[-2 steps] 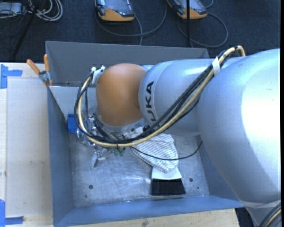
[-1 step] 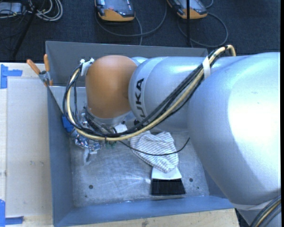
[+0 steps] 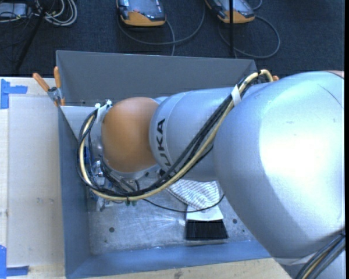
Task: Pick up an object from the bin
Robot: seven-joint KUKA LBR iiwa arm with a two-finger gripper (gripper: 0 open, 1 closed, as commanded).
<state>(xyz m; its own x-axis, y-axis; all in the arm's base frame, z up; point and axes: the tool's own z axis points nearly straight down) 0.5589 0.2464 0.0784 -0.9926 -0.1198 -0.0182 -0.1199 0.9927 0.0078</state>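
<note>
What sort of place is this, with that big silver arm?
Most likely a robotics lab: a KUKA-branded arm reaches into a grey metal bin, with cables and two orange handheld units on the dark floor behind.

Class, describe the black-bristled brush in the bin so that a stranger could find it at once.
Find the grey metal bin and look along its near wall, beside the big silver arm. A small brush with black bristles lies on the floor there. Unlike the pale checked cloth just behind it, it has dark, straight-edged bristles.
</note>
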